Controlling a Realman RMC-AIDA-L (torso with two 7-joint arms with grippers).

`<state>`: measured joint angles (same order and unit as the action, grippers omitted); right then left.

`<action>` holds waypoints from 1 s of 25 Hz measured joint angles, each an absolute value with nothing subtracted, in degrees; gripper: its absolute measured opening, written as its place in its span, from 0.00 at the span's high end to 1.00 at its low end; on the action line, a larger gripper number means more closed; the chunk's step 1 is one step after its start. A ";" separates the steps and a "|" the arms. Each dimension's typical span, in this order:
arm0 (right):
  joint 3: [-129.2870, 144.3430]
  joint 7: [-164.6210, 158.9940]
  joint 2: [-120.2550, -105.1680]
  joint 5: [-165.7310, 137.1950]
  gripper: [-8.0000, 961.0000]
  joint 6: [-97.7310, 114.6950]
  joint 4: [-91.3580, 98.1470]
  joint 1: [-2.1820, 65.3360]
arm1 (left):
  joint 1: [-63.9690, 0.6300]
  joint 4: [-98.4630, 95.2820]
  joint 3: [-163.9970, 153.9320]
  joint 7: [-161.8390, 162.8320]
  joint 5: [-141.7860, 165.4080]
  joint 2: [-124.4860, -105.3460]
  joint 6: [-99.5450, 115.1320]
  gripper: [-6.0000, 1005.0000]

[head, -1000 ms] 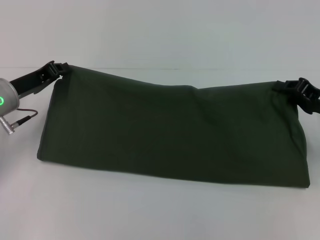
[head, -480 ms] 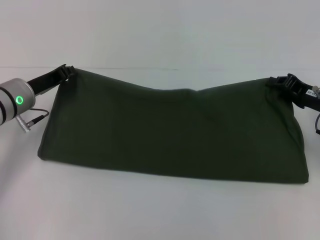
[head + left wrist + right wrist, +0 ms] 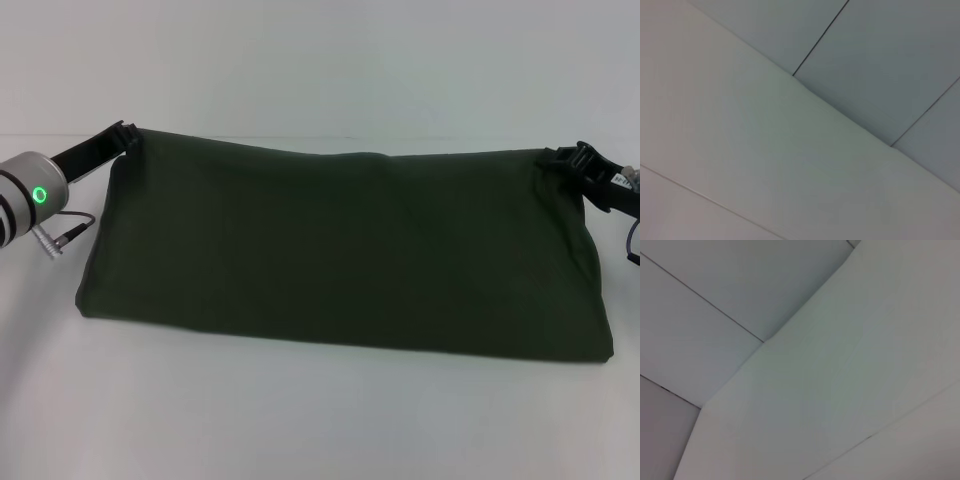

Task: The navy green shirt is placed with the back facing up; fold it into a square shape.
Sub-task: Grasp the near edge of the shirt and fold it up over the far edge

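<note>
- Left gripper (image 3: 124, 138) sits in the upper left of the head view, its black fingers pinched together on the far left corner of the navy green shirt (image 3: 340, 250).
- Behind it, the black link runs down and left to a grey wrist segment (image 3: 22, 195) with a glowing green ring light, at the left edge of the frame.
- A thin cable with a metal plug (image 3: 58, 234) hangs just below that grey segment, near the shirt's left edge but apart from it.
- Right gripper (image 3: 556, 160) is in the upper right of the head view, its black fingers clamped on the far right corner of the shirt.
- Its black body carries on toward the right edge of the frame, where a small white label and a dark cable show.
- Between the two grippers the shirt's top edge stretches across the frame, nearly level, with a slight rise near the middle.
- From that held edge the cloth spreads toward the camera as a broad, dark olive panel filling the middle of the frame.
- Its near edge lies on the white table (image 3: 300, 420) and slopes a little lower toward the right.
- Only plain cloth shows; no lettering is visible on the side that faces the camera.
- Both wrist views show only pale, flat panels crossed by thin dark seams; neither shows fingers or cloth.
</note>
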<state>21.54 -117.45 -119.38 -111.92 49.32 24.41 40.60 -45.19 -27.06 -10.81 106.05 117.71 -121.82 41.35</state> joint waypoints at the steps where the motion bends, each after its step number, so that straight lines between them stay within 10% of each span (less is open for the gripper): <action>1: 21.54 -117.26 -119.42 -111.91 0.95 49.04 24.36 40.65 | -45.27 -26.76 -10.81 105.71 117.34 -121.84 40.82 0.98; 25: 21.54 -114.94 -119.64 -111.61 0.95 44.25 22.12 42.17 | -45.81 -24.54 -10.88 94.61 108.03 -123.84 37.45 0.98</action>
<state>21.54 -114.94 -119.64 -111.61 44.25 22.12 42.17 -45.81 -24.54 -10.88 94.61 108.03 -123.84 37.45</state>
